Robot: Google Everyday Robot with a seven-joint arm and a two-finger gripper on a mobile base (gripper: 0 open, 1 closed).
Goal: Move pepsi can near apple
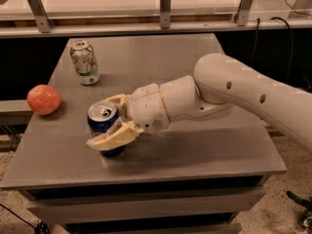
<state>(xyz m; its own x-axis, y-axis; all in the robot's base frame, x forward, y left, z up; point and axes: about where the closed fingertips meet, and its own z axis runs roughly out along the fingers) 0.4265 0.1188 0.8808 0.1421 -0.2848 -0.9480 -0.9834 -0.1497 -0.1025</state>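
The gripper (101, 125) sits over the front left part of the grey table (204, 155), at the end of a thick white arm (234, 89) that reaches in from the right edge of the view. Its pale fingers (114, 138) hold the pepsi can (101, 118) between them: one finger lies across the near side of the can low down, and the other curves round the far side near the silver top. The can stands nearly upright, its open-tab top facing the camera a little and its dark blue body showing between the fingers. Whether its base rests on the table or is raised just off it cannot be told; a dark shadow lies right under it.

The apple (44, 99) lies at the left edge of the table, to the left of the pepsi can and a little farther back, apart from it with bare table between them. A white and green can (84, 62) stands upright farther back on the left, behind both the apple and the gripper. A metal rail (165, 29) with upright posts runs along behind the far edge of the table
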